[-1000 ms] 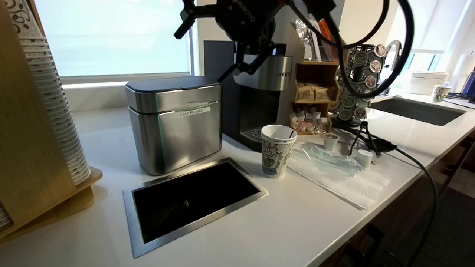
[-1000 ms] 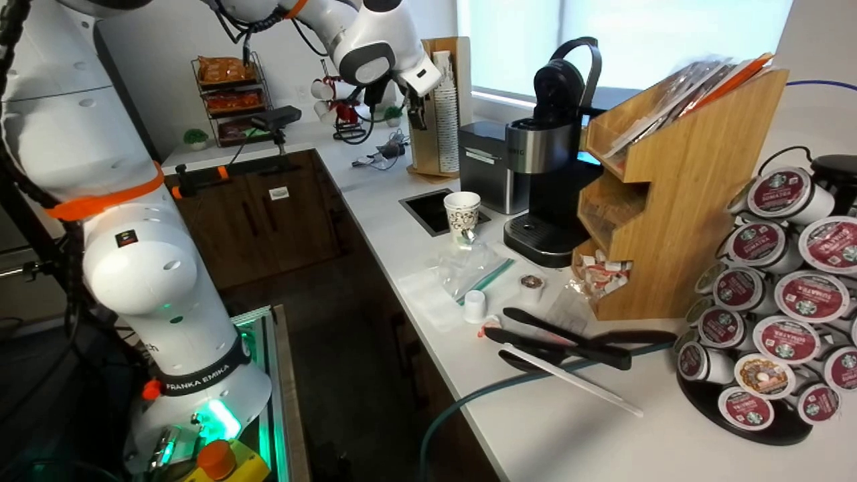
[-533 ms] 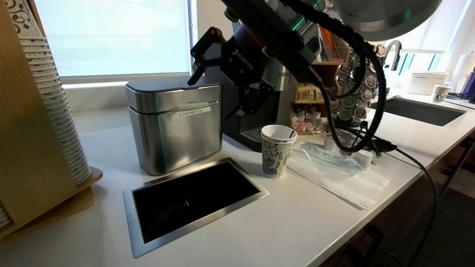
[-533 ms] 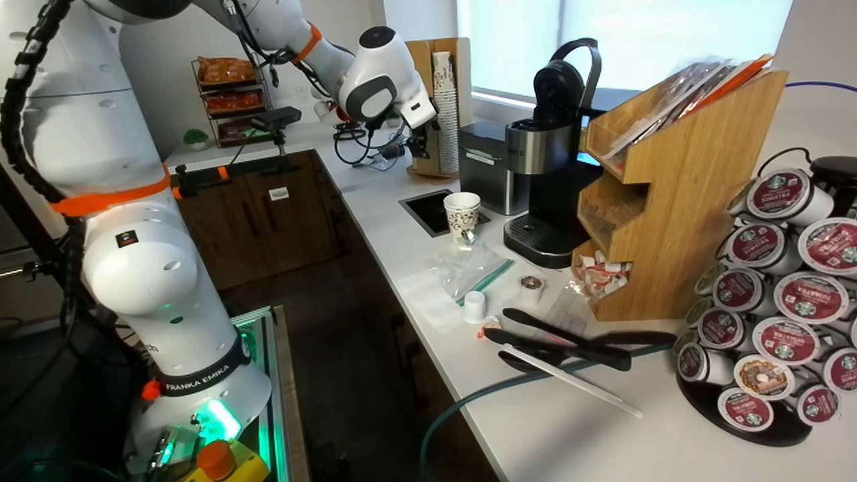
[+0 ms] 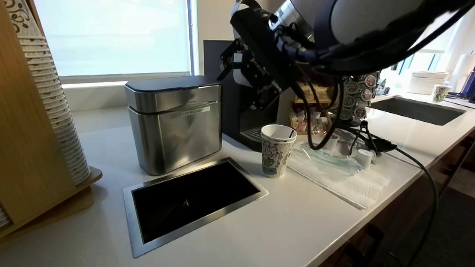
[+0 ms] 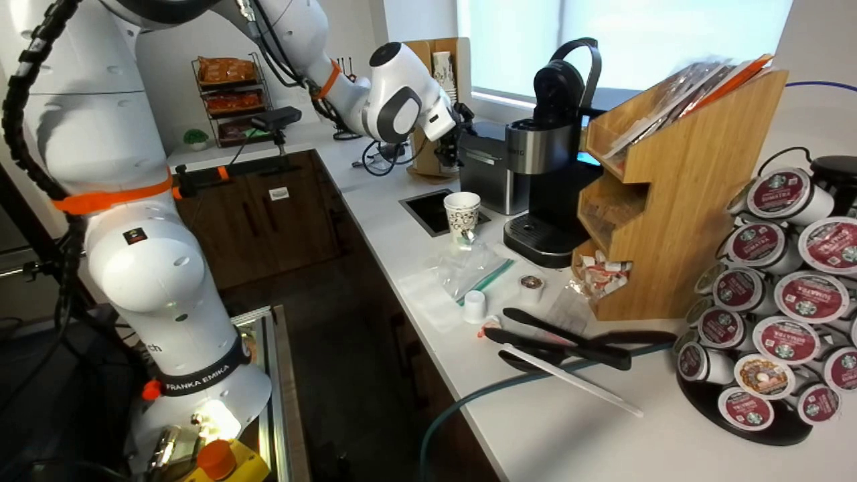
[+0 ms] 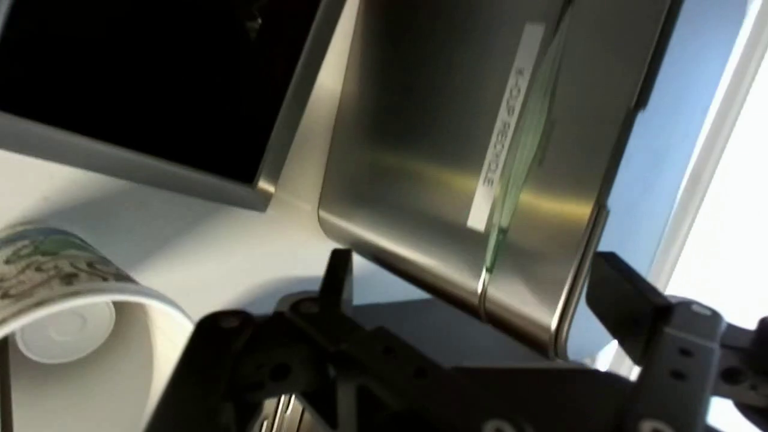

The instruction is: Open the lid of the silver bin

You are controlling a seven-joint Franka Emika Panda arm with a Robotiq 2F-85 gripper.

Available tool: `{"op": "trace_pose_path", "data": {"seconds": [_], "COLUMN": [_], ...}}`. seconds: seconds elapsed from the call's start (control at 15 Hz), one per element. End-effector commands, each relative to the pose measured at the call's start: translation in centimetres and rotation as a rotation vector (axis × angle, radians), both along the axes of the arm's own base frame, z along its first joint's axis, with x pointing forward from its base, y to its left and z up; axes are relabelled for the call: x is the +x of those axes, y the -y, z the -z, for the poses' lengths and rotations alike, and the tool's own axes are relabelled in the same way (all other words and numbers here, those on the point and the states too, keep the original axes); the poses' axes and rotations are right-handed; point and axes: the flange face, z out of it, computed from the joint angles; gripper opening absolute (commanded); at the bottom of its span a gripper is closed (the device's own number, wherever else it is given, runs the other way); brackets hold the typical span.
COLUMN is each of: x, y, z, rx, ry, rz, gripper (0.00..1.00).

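Observation:
The silver bin [image 5: 185, 133] stands upright on the counter in both exterior views [image 6: 483, 174]. Its dark grey lid [image 5: 172, 83] is closed flat on top. In the wrist view the bin [image 7: 420, 156] fills the upper middle, and the dark front edge of the lid [image 7: 657, 60] shows. My gripper [image 5: 239, 91] is open and empty, near the bin's coffee machine end, about lid height. In the wrist view my gripper [image 7: 474, 263] has its fingers on either side of the bin's top corner. I cannot tell whether either finger touches it.
A coffee machine [image 6: 549, 194] stands close beside the bin. A stacked paper cup [image 5: 274, 157] stands in front, by a recessed opening with a metal frame [image 5: 207, 218]. A wooden cup dispenser [image 5: 37, 129] stands beyond the bin's far end. A window is behind.
My gripper has come down from higher up and then moved forward toward the bin. It stays open. The bin and its closed lid have not moved.

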Motion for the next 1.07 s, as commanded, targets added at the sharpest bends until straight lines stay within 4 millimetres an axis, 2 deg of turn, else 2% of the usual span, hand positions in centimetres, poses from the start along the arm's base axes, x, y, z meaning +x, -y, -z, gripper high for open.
{"op": "trace_pose_path", "data": {"seconds": [0.0,0.07,0.13,0.2,0.33,0.4,0.53,0.6,0.73,0.87,1.0], "x": [2.6,3.9,4.7,5.1,3.7,4.2,3.5,3.3,3.4,4.4,5.0], "y": [2.9,3.6,3.2,2.2,-1.4,2.2,-1.0,-1.8,-1.8,-3.0,-5.1], "z": [-0.1,-0.5,-1.1,-1.8,-2.4,-2.4,-2.7,-2.7,-2.6,-3.0,-3.4], "rx": [0.025,0.017,0.001,-0.016,-0.063,-0.045,-0.049,-0.049,-0.053,-0.038,-0.018], "ry": [0.056,0.079,0.094,0.11,0.127,0.123,0.134,0.134,0.135,0.159,0.188], "rz": [0.126,0.153,0.164,0.165,0.068,0.112,0.059,0.047,0.048,0.062,0.042], "gripper": [1.0,1.0,1.0,1.0,1.0,1.0,1.0,1.0,1.0,1.0,1.0]}}
